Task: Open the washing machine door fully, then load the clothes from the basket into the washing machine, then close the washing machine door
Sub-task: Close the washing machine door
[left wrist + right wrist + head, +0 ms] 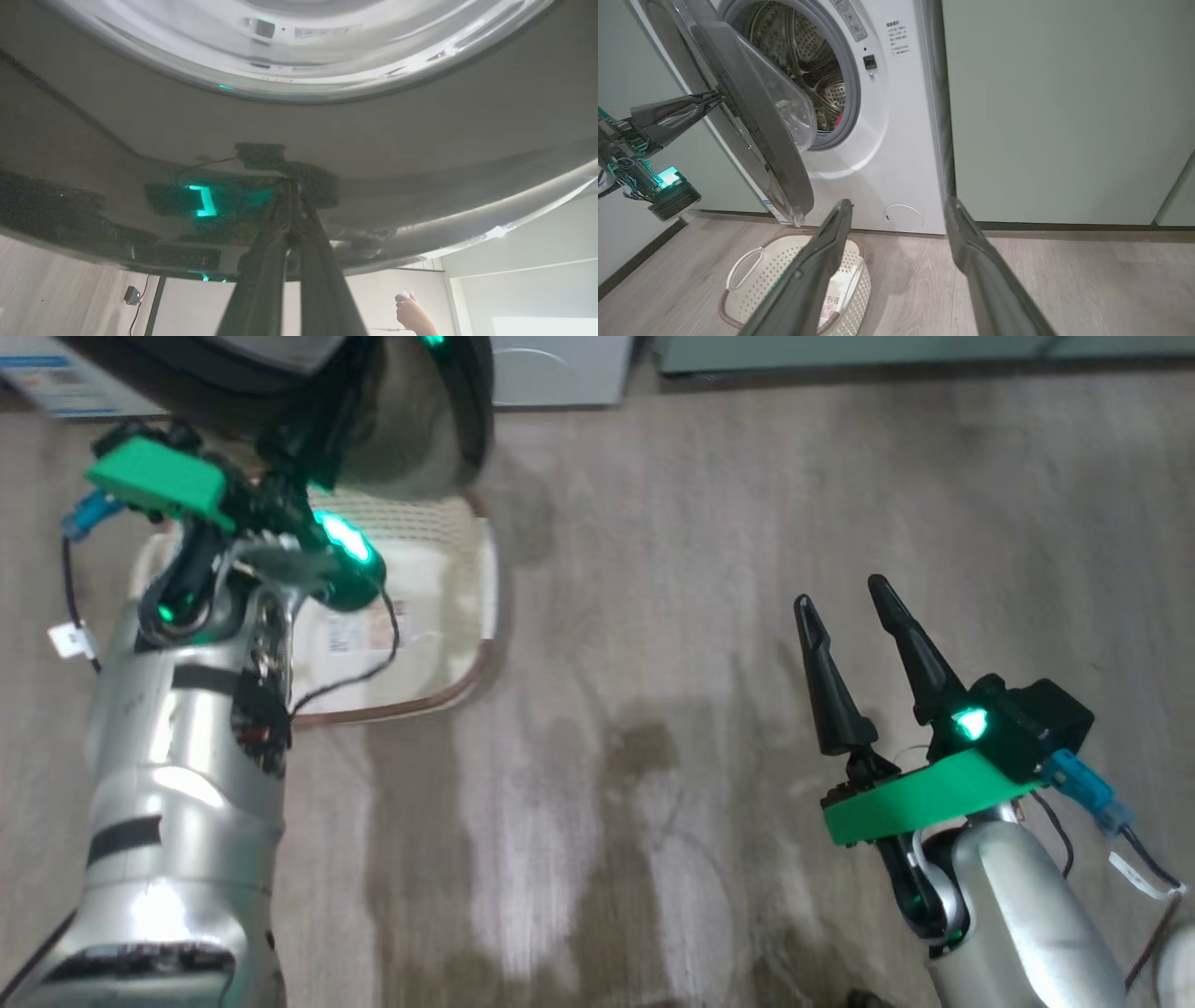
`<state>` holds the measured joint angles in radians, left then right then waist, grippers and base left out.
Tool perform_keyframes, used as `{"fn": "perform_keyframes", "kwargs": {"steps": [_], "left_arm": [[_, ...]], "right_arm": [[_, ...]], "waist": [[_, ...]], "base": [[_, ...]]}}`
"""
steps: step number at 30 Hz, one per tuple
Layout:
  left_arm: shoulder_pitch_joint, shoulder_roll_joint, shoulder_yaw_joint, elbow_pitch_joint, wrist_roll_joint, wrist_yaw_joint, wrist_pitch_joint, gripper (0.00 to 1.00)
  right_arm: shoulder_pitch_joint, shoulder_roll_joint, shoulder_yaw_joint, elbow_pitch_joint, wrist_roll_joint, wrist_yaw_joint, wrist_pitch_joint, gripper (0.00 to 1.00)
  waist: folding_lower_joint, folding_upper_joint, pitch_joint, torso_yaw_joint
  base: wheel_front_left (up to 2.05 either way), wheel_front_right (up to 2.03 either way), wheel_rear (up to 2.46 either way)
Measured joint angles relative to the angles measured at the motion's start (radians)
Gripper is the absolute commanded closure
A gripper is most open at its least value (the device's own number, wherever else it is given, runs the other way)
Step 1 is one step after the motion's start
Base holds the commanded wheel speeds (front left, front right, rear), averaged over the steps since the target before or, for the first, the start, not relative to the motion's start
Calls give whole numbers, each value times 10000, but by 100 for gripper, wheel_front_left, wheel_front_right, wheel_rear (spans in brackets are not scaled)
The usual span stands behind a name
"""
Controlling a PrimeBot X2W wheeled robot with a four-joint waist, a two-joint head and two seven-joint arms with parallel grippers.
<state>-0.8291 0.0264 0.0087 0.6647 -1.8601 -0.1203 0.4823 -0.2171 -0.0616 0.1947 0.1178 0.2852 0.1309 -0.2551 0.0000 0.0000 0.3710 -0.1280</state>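
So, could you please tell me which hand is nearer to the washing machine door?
Left. The left hand, shut, has its tips against the outer face of the washing machine door; the right hand hangs open above the floor, well apart from it.

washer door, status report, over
Left gripper shut, tips on washing machine door outer face; right gripper open. Door half open, red clothes in drum. Basket empty, beneath door.

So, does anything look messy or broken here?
Nothing really stands out. The washing machine door hangs half open, with the shut left gripper against its outer side. The basket looks empty, and a bit of the red clothes peeks from the drum. Nothing looks spilled.
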Motion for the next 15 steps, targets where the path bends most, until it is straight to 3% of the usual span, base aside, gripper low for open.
{"fn": "perform_keyframes", "kwargs": {"steps": [7, 15], "left_arm": [[-825, 2, 562, 453, 541, -12, -1935, 100], [-1663, 146, 1256, 700, 1143, -12, -3189, 100]], "right_arm": [[-6, 10, 27, -127, 374, 0, 0, 0], [-54, 50, 140, -236, 784, 0, 0, 0]], "waist": [[0, 0, 343, -1046], [0, 0, 683, -2241]], "base": [[0, 0, 0], [0, 0, 0]]}}
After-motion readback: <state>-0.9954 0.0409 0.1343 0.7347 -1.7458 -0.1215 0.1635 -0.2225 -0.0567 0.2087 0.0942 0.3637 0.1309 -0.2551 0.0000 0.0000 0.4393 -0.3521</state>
